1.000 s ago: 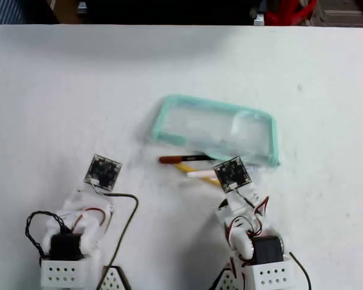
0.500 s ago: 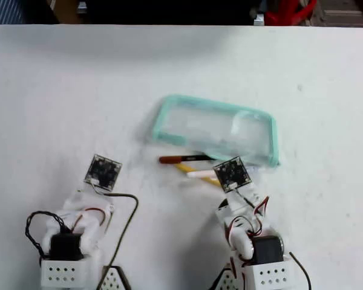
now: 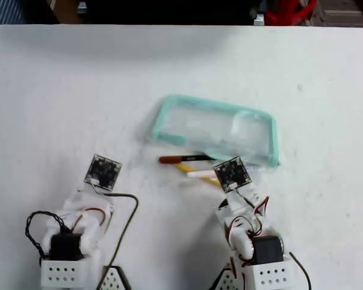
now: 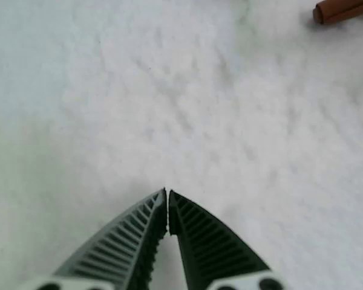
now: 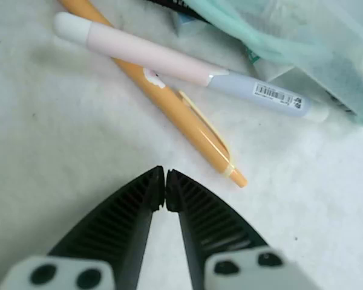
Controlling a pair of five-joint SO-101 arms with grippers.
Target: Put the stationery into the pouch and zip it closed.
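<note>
A clear pouch with a mint-green rim (image 3: 215,128) lies flat in the middle of the table. Just in front of it lie a brown pen (image 3: 184,159), an orange pen (image 5: 169,106) and a pink-and-lilac pen (image 5: 181,66) crossing over the orange one. My right gripper (image 5: 164,188) is shut and empty, its tips close to the orange pen's end, beside the pouch's corner (image 5: 302,54). My left gripper (image 4: 167,208) is shut over bare table, well to the left of the pens; the brown pen's end (image 4: 345,9) shows far off.
The white table (image 3: 66,90) stretches wide on all sides of the pouch. Both arm bases (image 3: 63,254) (image 3: 260,257) stand at the front edge with loose cables. Dark clutter lines the far edge beyond the table.
</note>
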